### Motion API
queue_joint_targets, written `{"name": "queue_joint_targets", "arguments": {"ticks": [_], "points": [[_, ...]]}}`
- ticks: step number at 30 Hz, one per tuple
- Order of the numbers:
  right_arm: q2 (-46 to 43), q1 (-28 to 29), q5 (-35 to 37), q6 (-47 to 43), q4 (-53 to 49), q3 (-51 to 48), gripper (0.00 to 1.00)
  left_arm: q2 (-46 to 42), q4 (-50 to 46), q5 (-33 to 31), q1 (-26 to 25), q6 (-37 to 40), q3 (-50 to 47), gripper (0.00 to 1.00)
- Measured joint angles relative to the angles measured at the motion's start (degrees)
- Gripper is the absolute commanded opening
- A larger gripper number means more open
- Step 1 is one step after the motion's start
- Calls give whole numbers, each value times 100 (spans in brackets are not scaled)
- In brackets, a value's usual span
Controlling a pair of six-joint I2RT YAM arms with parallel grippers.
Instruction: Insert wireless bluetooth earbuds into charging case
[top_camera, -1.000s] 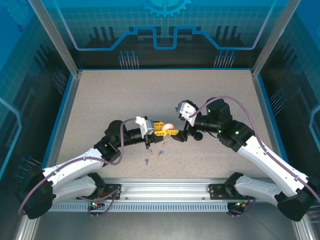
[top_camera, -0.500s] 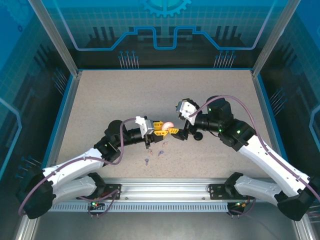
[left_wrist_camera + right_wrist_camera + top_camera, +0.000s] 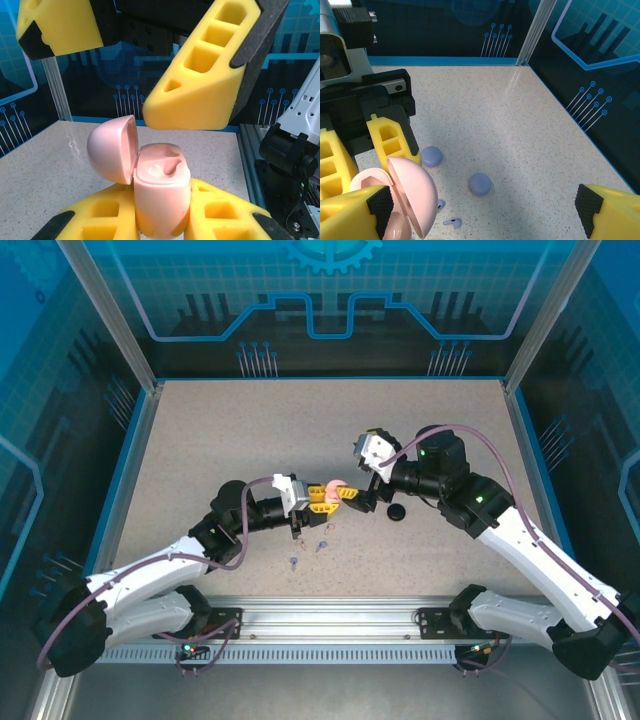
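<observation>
At the centre of the speckled grey table (image 3: 200, 440), top external view: the left gripper (image 3: 322, 496) is clamped on the open pink egg-shaped plastic charging case (image 3: 333, 486). The right gripper (image 3: 358, 499) stands just right of the case with its jaws spread wide, holding nothing. Compared with one second ago, the right arm has drawn back and upward. A small black round disc (image 3: 397, 512) now lies clear of that arm on the table, and the pink case sits at about the same height. The small lavender stemmed earbuds (image 3: 292, 562) lie loose on the table, on the near side of the left gripper.

Left wrist view: the case stands upright between the yellow fingers (image 3: 100, 220) of the left gripper, lid hinged open to the left. The right gripper's yellow fingers hang just above it.

Right wrist view: two lavender round disc cases (image 3: 431, 156) rest on the table beyond the pink case. One earbud lies just beside the pink lid.
</observation>
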Motion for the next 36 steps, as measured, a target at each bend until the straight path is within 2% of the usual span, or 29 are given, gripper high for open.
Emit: {"name": "queue_joint_targets", "arguments": {"ticks": [6, 11, 15, 20, 21, 25, 27, 31, 36], "points": [[-293, -94, -11, 223, -7, -2, 100, -11, 76, -170, 0, -7, -129, 0], [-527, -227, 219, 815, -142, -2, 100, -205, 431, -542, 0, -46, -645, 0], [-267, -361, 557, 1572, -358, -15, 100, -584, 509, -750, 0, -116, -981, 0], [459, -476, 737, 2634, -699, -131, 100, -1351, 273, -935, 0, -131, -1086, 0], [616, -481, 737, 2828, -769, -142, 99, -1491, 240, -973, 0, -133, -1104, 0], [1333, -474, 638, 3676, -1005, -166, 83, -2107, 15, -1121, 0, -131, -1283, 0], [1698, -420, 605, 3993, -1082, -166, 79, -2376, -175, -1182, 0, -127, -1342, 0], [2457, -39, 625, 4452, -1163, -160, 69, -2822, -566, -1252, 0, -109, -1353, 0], [3206, 533, 599, 4903, -1165, 31, 62, -3246, -920, -1252, 0, -109, -1353, 0]]}}
